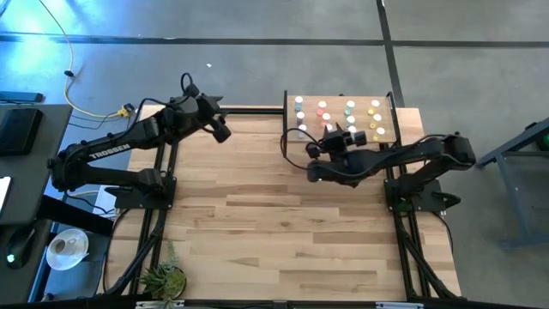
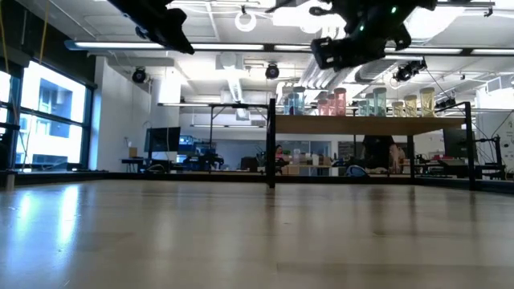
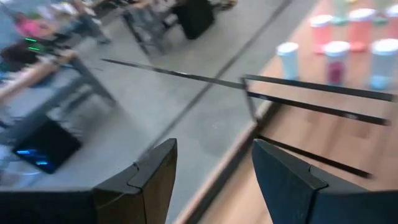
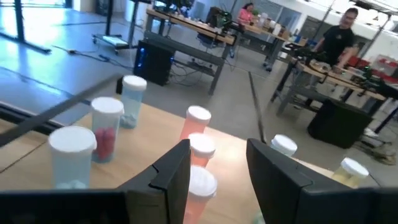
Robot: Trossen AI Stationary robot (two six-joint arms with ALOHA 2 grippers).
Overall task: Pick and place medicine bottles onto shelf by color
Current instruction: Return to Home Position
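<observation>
The shelf stands at the table's far right, and its panel shows edge-on in the low view. Several white-capped medicine bottles stand upright on it in colour rows: blue-grey, red, green and yellow. My right gripper is open over the shelf's near edge, above the bottle caps. In its wrist view three pink bottles show between the fingers. My left gripper is open and empty in the air, left of the shelf near the table's far edge.
Bare wooden tabletop spreads in front of the shelf. A small plant stands at the near left corner. A desk with dark gear lies beyond the table's left edge. A person stands in the room behind.
</observation>
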